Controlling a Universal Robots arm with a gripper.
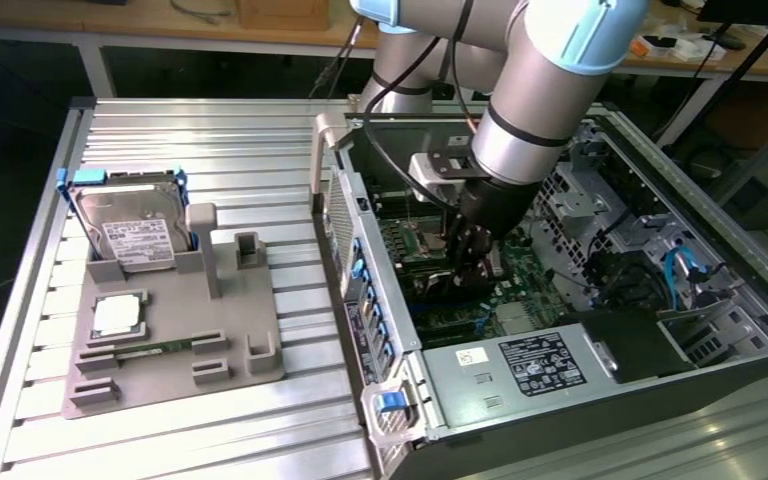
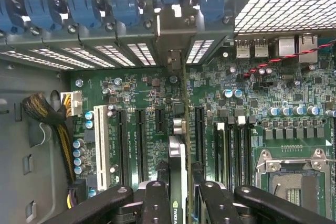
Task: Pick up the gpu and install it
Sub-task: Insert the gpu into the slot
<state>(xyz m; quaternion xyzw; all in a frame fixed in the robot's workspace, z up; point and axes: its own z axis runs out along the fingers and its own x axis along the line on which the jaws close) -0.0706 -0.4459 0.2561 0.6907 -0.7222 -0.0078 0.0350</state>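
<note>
**A:** Start big. Where does the work stand?

**B:** On the ribbed aluminium surface (image 1: 197,430) the open computer case (image 1: 357,230) lies on its side, and the Universal Robots arm (image 1: 544,90) reaches down into it. At the exterior view's left, a grey fixture tray (image 1: 171,350) holds the hard drive (image 1: 131,235) and the processor chip (image 1: 115,315).

**A:** And the gpu?

**B:** The gpu (image 2: 177,163) is inside the case, edge-on over the green motherboard (image 2: 252,103). The end effector (image 2: 181,195) is grasping it, one black finger (image 2: 156,200) on each side of the card. The card runs parallel to the black expansion slots (image 2: 199,135) beside it. Its metal bracket (image 2: 174,59) sits up at the case's rear openings, beneath the blue latches (image 2: 123,1).

**A:** Is it seated?

**B:** I cannot tell. The card itself hides whatever slot lies under it.

**A:** So what makes this step go well?

**B:** In my judgement, squareness. The card should stand upright to the board and stay parallel to the neighbouring slots, so the contact edge meets its slot along the whole length at once. The bracket has to sit in its own rear opening, not ride on the divider. Any push should go straight down, without twist, since a card this thin would likely flex or jam if one end led. The small capacitors (image 2: 79,153) look far enough off to be safe.
</note>
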